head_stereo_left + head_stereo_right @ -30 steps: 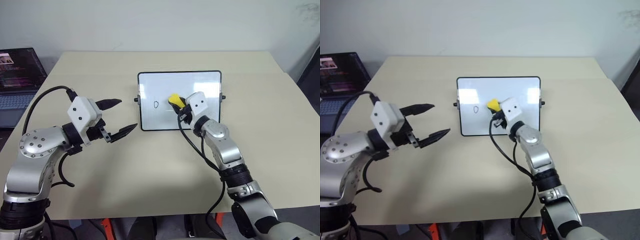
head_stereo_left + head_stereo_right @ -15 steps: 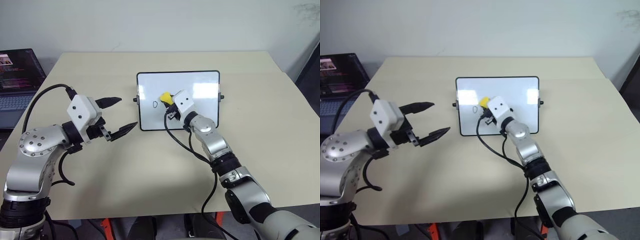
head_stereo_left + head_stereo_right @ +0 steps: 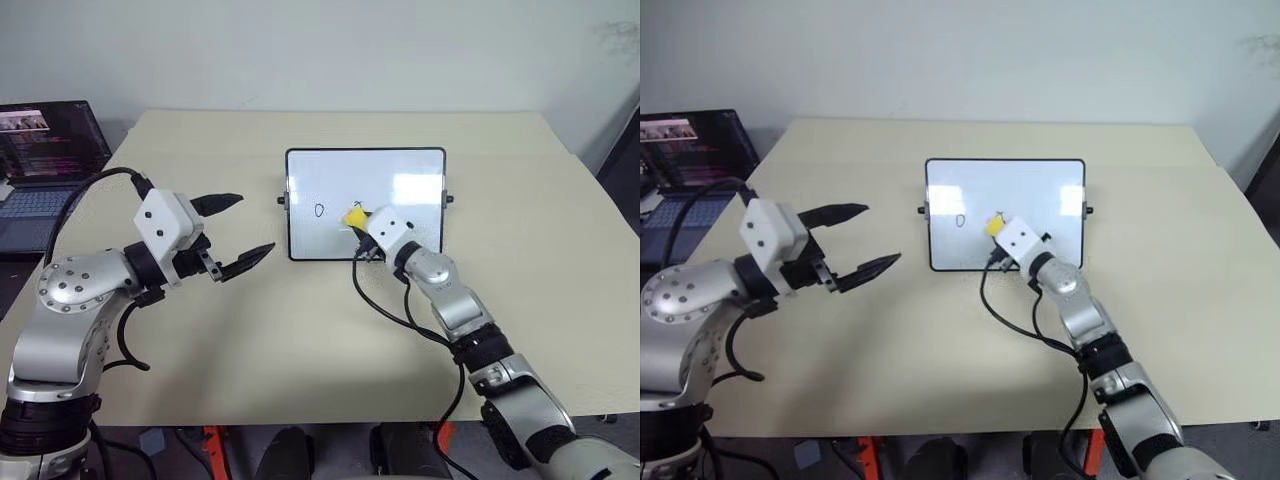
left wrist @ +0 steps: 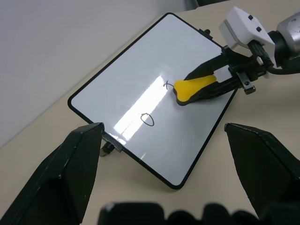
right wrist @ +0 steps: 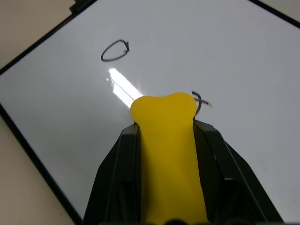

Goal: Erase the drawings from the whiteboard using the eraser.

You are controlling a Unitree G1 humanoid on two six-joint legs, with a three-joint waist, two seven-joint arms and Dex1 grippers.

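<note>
We see the right gripper [image 3: 360, 222] clamped on the eraser [image 3: 354, 216], yellow block pinched between both black fingers [image 5: 123, 173], its rounded nose sticking out past the fingertips. Eraser sits over the whiteboard [image 3: 400, 165], near the middle, low on the white face. The whiteboard lies on the beige table [image 3: 300, 340], long side running left-right in the head views.

Two of the drawings show: a whole oval loop [image 4: 147, 119] to the left of the eraser, well clear of it, and a partly wiped scrap of ink [image 5: 200, 101] just beside the eraser's nose. No third mark visible; we'd guess it's gone or hidden under the eraser.

The left gripper [image 3: 240, 235] hangs in the air left of the board, fingers wide apart, holding nothing, pointing toward the board.

Step in hand, as we judge it: wiping the middle mark. To do it well, we'd keep the dark underside flat on the board, press lightly, sweep across the leftover scrap, then carry on leftward to the oval. Watch that the board doesn't slide, nothing pins it.

Orientation: eraser's long axis runs along the gripper fingers, nose pointing away from the robot and toward its left, slantwise across the board, roughly level with its face; whether it touches we can't tell
</note>
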